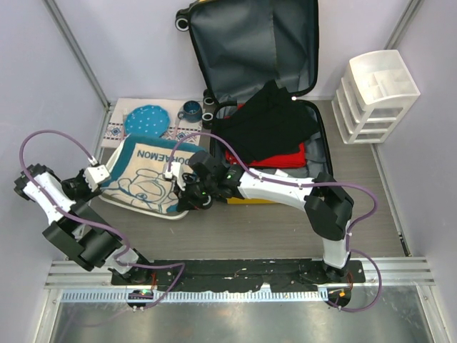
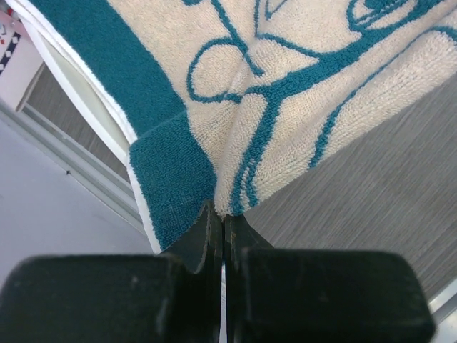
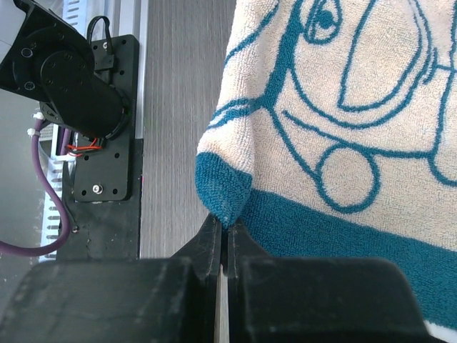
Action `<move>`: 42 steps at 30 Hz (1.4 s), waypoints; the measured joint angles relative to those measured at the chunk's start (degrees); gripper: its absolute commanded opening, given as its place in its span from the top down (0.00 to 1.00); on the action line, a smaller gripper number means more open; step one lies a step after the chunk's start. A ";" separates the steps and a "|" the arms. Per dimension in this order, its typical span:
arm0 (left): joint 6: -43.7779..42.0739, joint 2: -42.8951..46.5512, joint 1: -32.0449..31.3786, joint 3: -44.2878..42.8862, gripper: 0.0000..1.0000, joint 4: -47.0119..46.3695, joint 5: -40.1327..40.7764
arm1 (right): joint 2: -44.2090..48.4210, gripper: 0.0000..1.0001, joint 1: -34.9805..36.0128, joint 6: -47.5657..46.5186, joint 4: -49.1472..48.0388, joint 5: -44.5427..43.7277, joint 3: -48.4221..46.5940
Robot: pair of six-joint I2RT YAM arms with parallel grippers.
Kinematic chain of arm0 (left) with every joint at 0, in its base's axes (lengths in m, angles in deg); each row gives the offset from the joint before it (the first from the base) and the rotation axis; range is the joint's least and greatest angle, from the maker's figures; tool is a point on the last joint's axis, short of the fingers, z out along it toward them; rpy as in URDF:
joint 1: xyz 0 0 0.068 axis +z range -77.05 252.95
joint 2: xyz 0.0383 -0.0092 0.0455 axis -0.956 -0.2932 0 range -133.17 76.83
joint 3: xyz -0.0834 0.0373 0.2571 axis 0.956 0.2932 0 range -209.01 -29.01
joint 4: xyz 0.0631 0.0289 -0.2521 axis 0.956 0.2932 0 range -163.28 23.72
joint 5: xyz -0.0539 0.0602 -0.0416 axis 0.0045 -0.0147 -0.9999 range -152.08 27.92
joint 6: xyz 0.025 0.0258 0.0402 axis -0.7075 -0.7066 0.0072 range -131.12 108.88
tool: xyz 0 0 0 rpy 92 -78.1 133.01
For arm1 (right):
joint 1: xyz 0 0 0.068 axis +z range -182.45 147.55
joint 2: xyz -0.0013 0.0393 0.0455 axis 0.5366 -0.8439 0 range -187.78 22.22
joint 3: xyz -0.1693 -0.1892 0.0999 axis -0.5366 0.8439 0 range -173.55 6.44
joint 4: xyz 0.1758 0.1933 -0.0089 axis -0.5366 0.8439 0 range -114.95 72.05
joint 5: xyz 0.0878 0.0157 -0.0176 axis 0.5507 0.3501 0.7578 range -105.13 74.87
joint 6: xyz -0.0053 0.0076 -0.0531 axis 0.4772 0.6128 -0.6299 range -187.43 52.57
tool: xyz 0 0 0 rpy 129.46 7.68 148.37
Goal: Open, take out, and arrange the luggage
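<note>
The luggage (image 1: 257,43) stands open at the back centre, its dark grey lined lid upright and its yellow edge at the front. A black garment (image 1: 268,125) and a red folded item (image 1: 275,158) lie in its lower half. A cream and teal Doraemon towel (image 1: 146,175) is spread over the white tray (image 1: 153,212) to the left of the luggage. My left gripper (image 1: 100,174) is shut on the towel's left edge (image 2: 235,164). My right gripper (image 1: 178,187) is shut on the towel's teal corner (image 3: 225,189).
A blue plate (image 1: 148,119) and a blue cup (image 1: 190,110) sit on a patterned mat behind the tray. A white plastic drawer unit (image 1: 376,96) stands at the right of the luggage. Grey walls close in on both sides.
</note>
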 measured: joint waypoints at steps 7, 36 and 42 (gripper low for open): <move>-4.46 -0.98 0.66 -0.09 1.00 2.64 2.78 | 0.00 0.99 0.04 -0.74 0.44 0.17 0.00; 13.70 2.43 0.87 -15.37 0.00 3.37 -8.76 | 7.23 0.25 -6.23 3.91 8.68 -1.73 -9.55; 45.70 8.96 -15.50 -12.02 0.00 -5.29 -8.26 | 13.88 0.25 -23.91 5.01 11.61 -5.09 -9.09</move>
